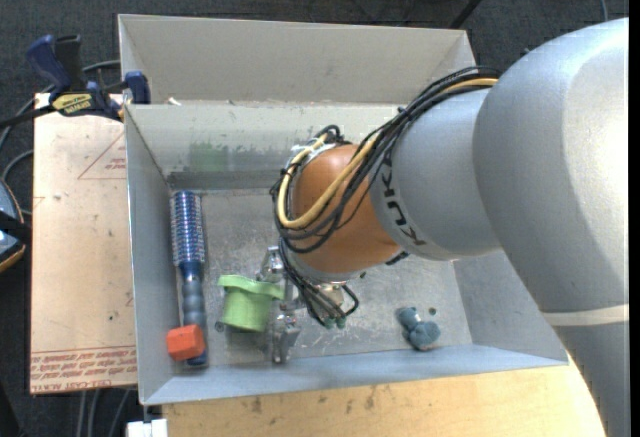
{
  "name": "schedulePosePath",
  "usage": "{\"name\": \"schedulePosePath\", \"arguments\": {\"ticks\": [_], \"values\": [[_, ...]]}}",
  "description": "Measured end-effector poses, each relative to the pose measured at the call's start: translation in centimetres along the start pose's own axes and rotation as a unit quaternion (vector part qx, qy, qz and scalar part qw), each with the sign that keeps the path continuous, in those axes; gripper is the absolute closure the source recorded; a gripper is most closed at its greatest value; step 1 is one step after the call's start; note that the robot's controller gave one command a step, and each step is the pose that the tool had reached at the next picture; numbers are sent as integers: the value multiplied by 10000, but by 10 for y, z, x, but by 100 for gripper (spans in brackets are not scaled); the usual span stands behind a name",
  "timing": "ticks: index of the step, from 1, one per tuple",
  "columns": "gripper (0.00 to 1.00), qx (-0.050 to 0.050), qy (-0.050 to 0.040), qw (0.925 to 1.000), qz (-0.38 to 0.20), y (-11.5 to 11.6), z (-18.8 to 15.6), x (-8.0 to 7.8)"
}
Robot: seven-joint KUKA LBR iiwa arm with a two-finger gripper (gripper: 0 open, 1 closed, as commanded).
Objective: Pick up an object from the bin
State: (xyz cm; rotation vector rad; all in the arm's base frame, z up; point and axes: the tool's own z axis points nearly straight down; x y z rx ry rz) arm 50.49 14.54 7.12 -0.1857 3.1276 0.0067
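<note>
Your arm (540,155) is fat, smooth and light grey, built of rounded tube segments. Black KUKA lettering (392,213) is printed on the narrower wrist-end segment. The wrist wears a glossy orange dome cover (335,210). Black and yellow cables (400,125) run along the grey casing and loop round the orange dome, with thinner wires bunched under it. Below that, your gripper (280,330) is bare grey metal, small next to the arm.

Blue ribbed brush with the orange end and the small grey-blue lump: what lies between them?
In the camera view, a light green plastic spool and the gripper beside it; then bare bin floor up to the grey-blue lump.
</note>
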Motion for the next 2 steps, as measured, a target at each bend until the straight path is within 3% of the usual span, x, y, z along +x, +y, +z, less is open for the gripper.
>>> {"name": "schedulePosePath", "arguments": {"ticks": [1, 2], "values": [[100, -5, -9, 10000, 3, 1, -4, -2], [100, 5, -8, 9969, -785, 18, -176, 9]]}}
